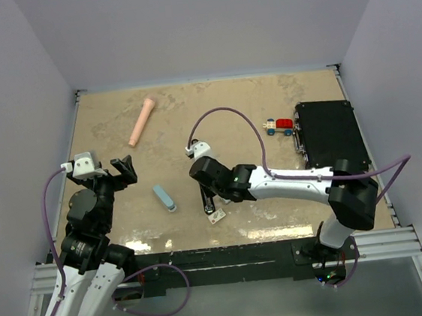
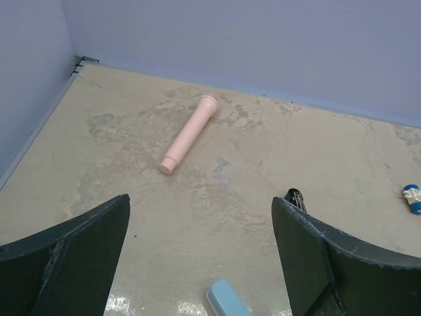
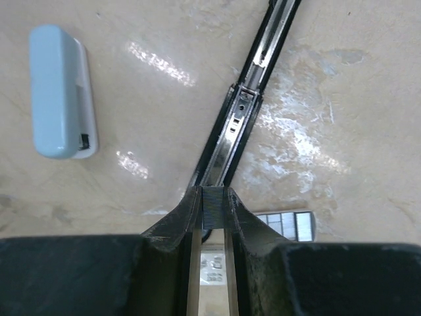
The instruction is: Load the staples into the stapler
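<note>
Right arm: reaches from its base at the near right across to the middle of the tabletop. The forearm is low and close to level, and the wrist tips down over the black stapler.
Right gripper: points down at the tabletop with its jaws drawn almost together, pinching the staple block between the fingertips.
Staple block: small, grey-blue and ribbed. It is clamped at the very tips, over the near end of the black stapler's rail; whether it touches the rail cannot be told.
Black stapler: lies opened out near the middle of the tabletop. Its metal channel is exposed and runs away from the right gripper toward the far side.
Small white box: sits on the tabletop just near-right of the black stapler, lower than the right gripper's fingers.
Left arm: folded at the near left with the elbow bent, the wrist aimed at the far side.
Left gripper: jaws spread wide with nothing between them, held above the tabletop.
Light blue stapler: closed, lying left of the black stapler and apart from it.
Far side: a pink cylinder on the left, a toy car beside a black case on the right.
</note>
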Robot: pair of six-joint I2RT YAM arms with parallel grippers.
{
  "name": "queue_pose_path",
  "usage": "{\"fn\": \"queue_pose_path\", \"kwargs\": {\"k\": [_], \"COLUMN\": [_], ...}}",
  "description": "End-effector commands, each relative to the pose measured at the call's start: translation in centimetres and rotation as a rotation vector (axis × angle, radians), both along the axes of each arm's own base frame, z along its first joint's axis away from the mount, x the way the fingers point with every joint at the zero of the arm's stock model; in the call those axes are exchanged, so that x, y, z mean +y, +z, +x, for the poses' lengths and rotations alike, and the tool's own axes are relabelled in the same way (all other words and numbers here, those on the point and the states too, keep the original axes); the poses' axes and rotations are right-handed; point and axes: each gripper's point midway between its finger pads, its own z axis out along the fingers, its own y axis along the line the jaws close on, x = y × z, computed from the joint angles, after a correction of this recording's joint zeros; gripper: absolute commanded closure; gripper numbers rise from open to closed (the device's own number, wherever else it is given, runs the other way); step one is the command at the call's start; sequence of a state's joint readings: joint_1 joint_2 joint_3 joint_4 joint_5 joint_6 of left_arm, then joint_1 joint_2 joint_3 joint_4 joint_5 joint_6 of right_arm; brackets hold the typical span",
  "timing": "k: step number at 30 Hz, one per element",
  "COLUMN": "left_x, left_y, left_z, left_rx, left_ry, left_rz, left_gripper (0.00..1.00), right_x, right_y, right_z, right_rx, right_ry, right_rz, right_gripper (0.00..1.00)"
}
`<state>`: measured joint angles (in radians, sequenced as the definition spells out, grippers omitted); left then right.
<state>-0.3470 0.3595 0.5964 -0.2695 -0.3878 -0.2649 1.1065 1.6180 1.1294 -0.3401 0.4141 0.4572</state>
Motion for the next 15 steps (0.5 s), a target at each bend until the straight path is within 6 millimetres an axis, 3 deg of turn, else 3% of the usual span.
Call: {"fn": "queue_pose_path", "kwargs": {"k": [1,6,15], "left_x": [0.2,0.2,0.2], "left_y": [1.0,1.1,1.1], "left_z": [0.0,-0.1,-0.1], "left_rx": [-0.042,-0.044,-0.045], "left_ry": [0.004,0.002,0.000], "left_rz": [0.001,0.000,-0.001], "left_gripper": [0.07,0.07,0.07], "right_x": [1.9,2.3,1.4], "right_y": [1.9,1.4,-1.4], "right_z": [1.6,2.0,2.2], "right_rx": [-0.124,-0.160,-0.224], "right_ry": [-0.154,-0.235,-0.349], "right_rz": [0.168,0.248,0.192], "right_gripper": [0.91,0.91,0.92]}}
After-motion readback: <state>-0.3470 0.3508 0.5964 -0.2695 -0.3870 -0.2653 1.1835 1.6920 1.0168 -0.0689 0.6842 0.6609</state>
